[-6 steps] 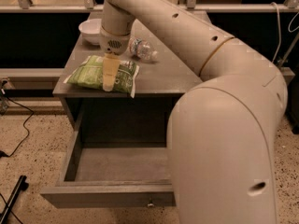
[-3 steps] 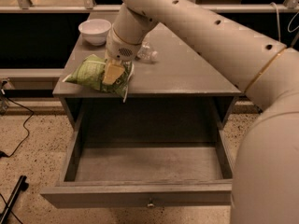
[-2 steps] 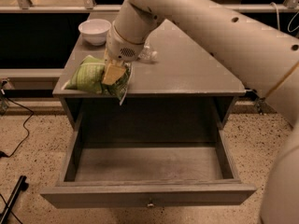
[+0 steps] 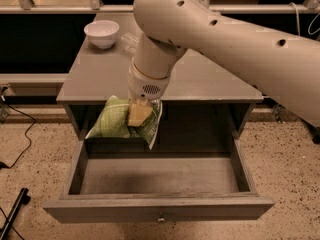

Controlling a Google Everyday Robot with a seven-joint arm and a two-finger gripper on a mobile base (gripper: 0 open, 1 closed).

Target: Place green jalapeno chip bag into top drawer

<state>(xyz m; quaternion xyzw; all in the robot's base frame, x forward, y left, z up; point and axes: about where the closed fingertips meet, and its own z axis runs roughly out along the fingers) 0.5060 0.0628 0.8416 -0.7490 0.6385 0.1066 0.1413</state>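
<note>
Two fingers of the gripper (image 4: pixel 139 115) are clamped on the bag (image 4: pixel 114 123), pinching it right of its middle. The bag hangs just off the table (image 4: pixel 210 81) front edge, over the open drawer (image 4: pixel 160 210), at about 10 o'clock from the drawer's centre. It looks light, soft and crinkly, probably slippery, so a pinch across the puffed body suits it better than the seams. The wrist points down at a slight tilt, and the arm (image 4: pixel 225 29) sweeps off toward 4 o'clock.
</note>
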